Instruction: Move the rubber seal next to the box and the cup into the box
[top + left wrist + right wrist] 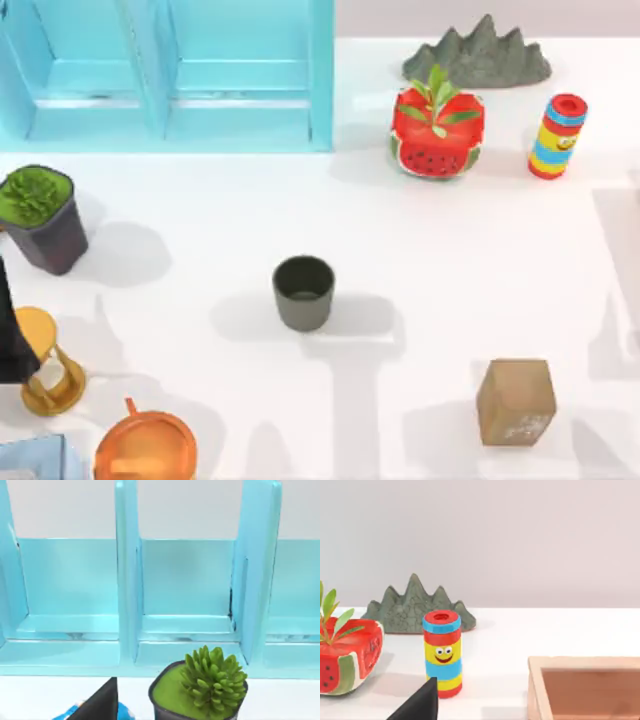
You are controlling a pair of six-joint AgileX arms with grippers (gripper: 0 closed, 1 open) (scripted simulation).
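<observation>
L arm [12,340] parked at desk's left edge, fingers: can't tell. Cup [303,292] upright mid-desk, well apart; rubber seal [516,402] nr front-right corner.

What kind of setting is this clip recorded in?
Probably a rendered tabletop test scene, not a real room: a plain white table scattered with unrelated props, such as a light blue shelf unit, a watermelon-shaped planter, a striped smiley-face cylinder and a grey mountain model.

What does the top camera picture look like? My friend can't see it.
A dark grey-green cup stands mid-table, with a tan rubber seal toward the right front. A blue shelf, watermelon planter, striped smiley tube and purple plant pot surround them.
</observation>
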